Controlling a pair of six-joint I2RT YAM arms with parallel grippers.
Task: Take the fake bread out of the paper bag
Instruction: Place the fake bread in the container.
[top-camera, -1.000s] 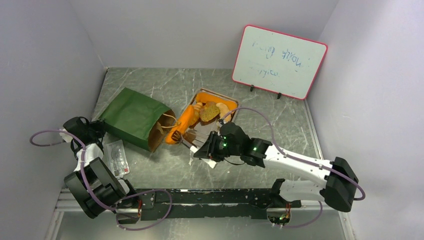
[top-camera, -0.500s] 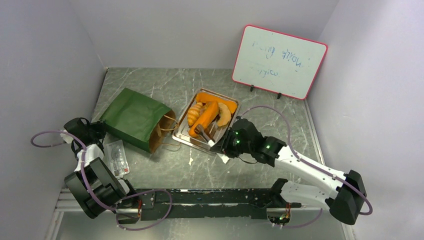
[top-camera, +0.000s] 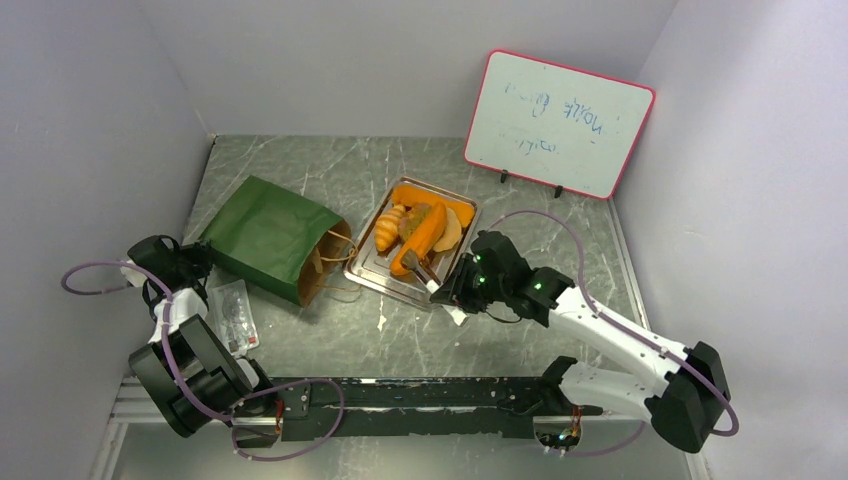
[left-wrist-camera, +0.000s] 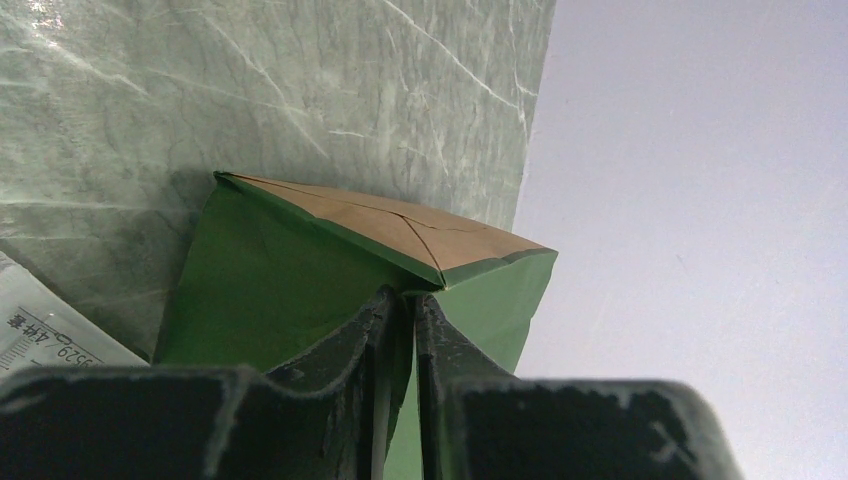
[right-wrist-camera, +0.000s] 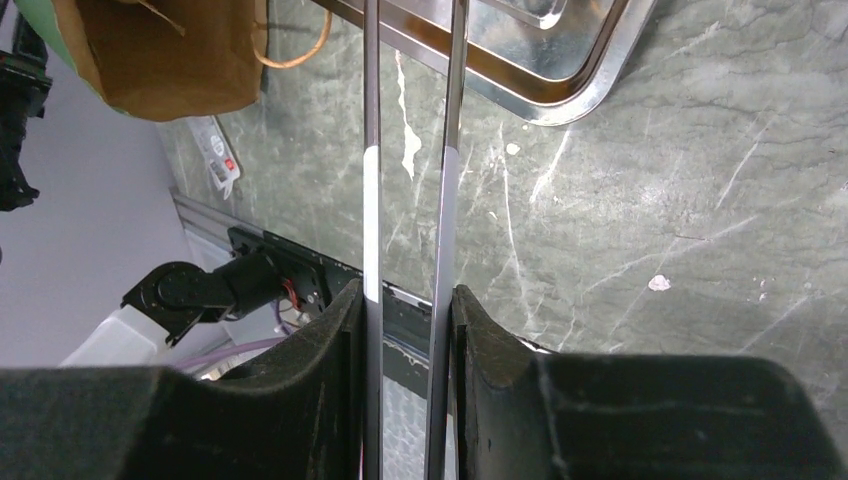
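Tongs (right-wrist-camera: 372, 120) squeezed narrow in right gripper (right-wrist-camera: 405, 310) — tips gripping orange bread (top-camera: 425, 232) at metal tray (top-camera: 365, 272), left gripper (left-wrist-camera: 407, 300) pinching paper bag (left-wrist-camera: 260, 290)

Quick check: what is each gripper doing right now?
The left gripper is closed, pinching the bottom edge of the paper bag.
The right gripper is closed on the tongs.

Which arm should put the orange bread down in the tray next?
Right. The right tool grips the tongs, which pinch the orange bread over the tray. The left tool is far off, shut on the bag's closed end.
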